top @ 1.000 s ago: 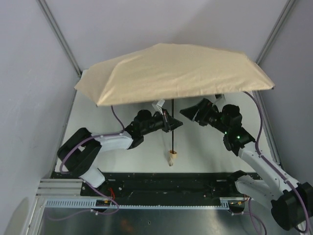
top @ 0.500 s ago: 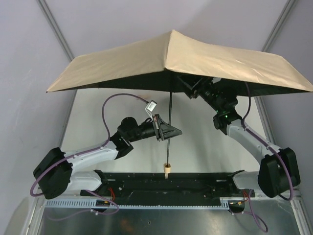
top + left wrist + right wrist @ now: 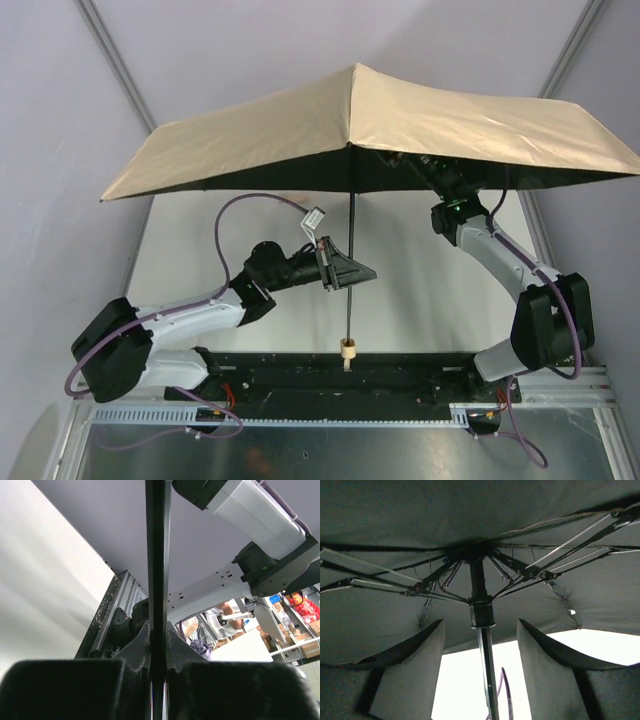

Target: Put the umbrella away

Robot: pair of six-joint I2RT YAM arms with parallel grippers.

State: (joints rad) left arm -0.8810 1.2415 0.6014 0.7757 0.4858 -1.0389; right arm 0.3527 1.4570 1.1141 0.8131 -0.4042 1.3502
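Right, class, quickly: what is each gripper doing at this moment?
Left gripper: closed on the beige fabric umbrella's thin black shaft.
Right gripper: open, fingers either side of that shaft, not touching it.

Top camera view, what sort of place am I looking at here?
Probably a robot test cell in a lab or workshop: plain pale walls on metal frame rails enclose a white table, and the left wrist view shows cluttered shelves beyond.

Soft, even light fills the top view; the umbrella (image 3: 400, 115) is shadowed underneath. The right wrist view is dim and backlit. The left's foreground is dark and blurred.
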